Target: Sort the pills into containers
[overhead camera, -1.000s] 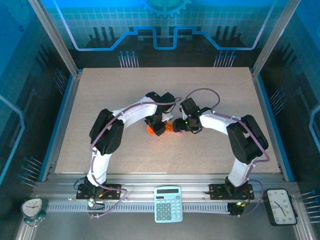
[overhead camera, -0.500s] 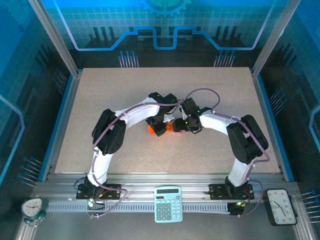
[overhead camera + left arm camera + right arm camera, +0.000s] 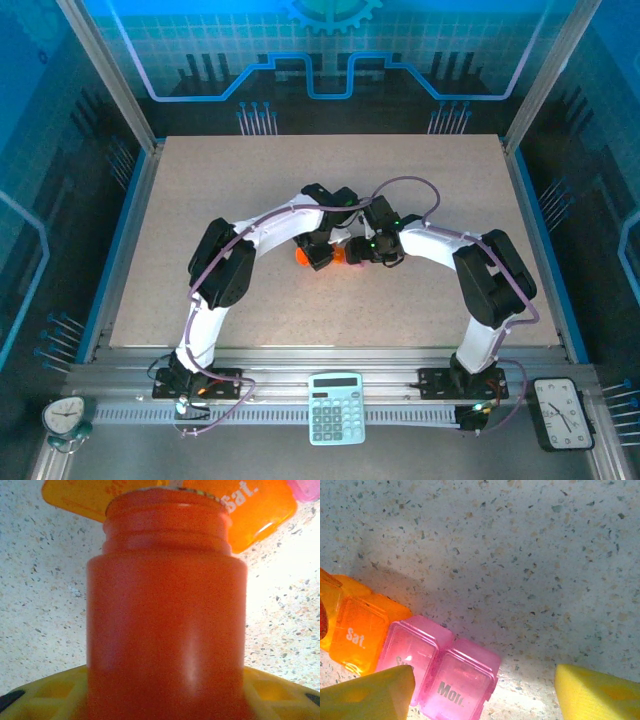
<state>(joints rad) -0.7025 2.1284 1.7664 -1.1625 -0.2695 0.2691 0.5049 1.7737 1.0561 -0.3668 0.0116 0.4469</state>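
In the left wrist view an orange cylindrical bottle (image 3: 165,615) lies between my yellow fingers (image 3: 40,690), and my left gripper (image 3: 165,700) is shut on it. Its open mouth points at the orange "Sat." compartment (image 3: 260,510) of the containers. From above, the bottle (image 3: 301,257) and the left gripper (image 3: 318,255) sit mid-table beside the containers (image 3: 338,256). My right gripper (image 3: 485,690) is open just over the pink compartments (image 3: 445,670), marked "Mon." and beside an orange one (image 3: 357,635); the orange lid next to "Sat." looks open. The pills are out of view.
The speckled table (image 3: 200,200) is fenced by metal rails on the left, right and near sides. On the near rail sit a calculator (image 3: 336,407), a small clock (image 3: 65,415) at the left and a black clock (image 3: 565,410) at the right. Both arms meet at the table's middle.
The left arm has shifted slightly to the right, with the bottle still in its grip. The right arm and the containers have stayed put.
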